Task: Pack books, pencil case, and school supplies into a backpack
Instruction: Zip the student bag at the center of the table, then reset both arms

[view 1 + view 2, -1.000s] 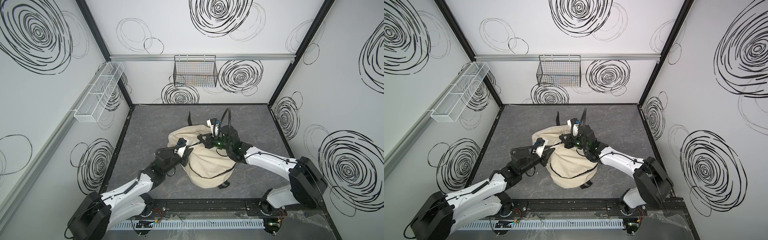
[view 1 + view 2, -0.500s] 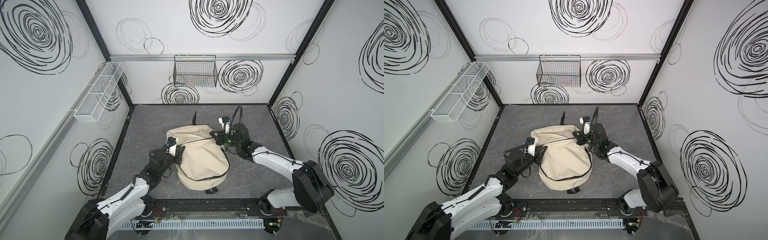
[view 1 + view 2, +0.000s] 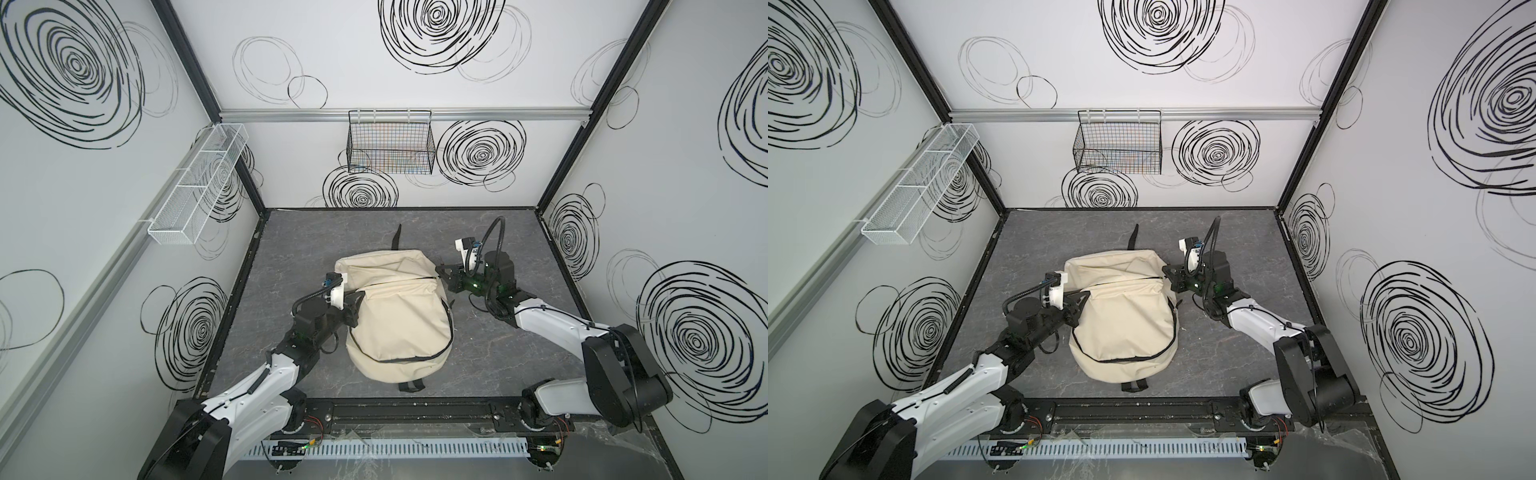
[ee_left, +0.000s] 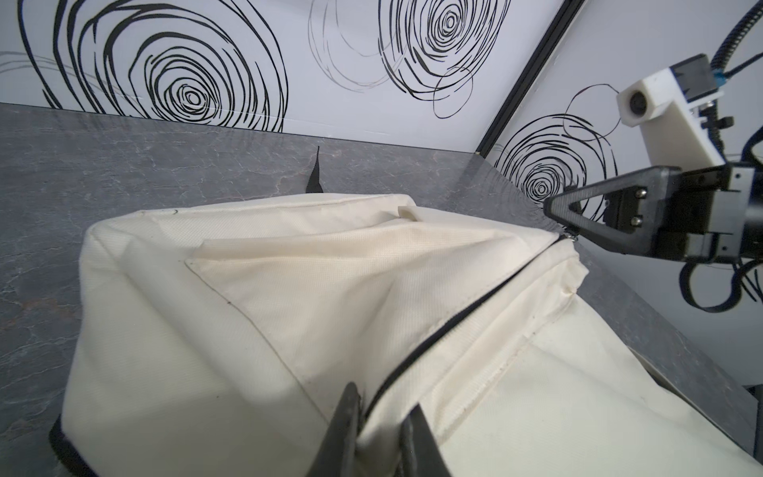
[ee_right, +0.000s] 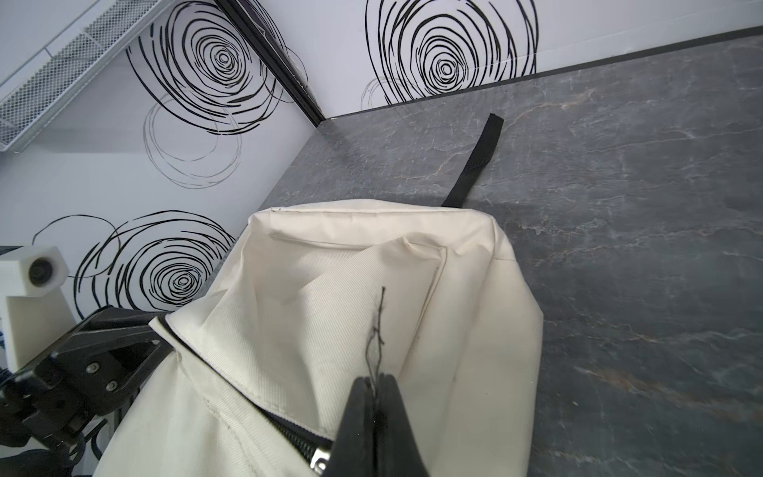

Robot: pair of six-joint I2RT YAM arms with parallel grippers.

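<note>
The zipper (image 4: 454,322) runs left-right across the backpack (image 3: 399,324). The right tool (image 3: 439,271) is clamped on its pull (image 5: 320,457) at the right end, and the left tool (image 3: 360,296) pinches fabric opposite.

We see a dark grey marbled counter (image 3: 498,232) with walls on three sides. On it lies the cream backpack (image 3: 399,324), roughly mid-counter, flat, black zip lines facing up. A black strap (image 3: 397,240) trails from its far end onto the counter. A black loop (image 3: 411,375) pokes out at the near end.

Cream backpack (image 3: 399,324), black zipper (image 4: 458,324), grey marbled table (image 3: 316,245), black-swirled white walls (image 3: 365,62)
</note>
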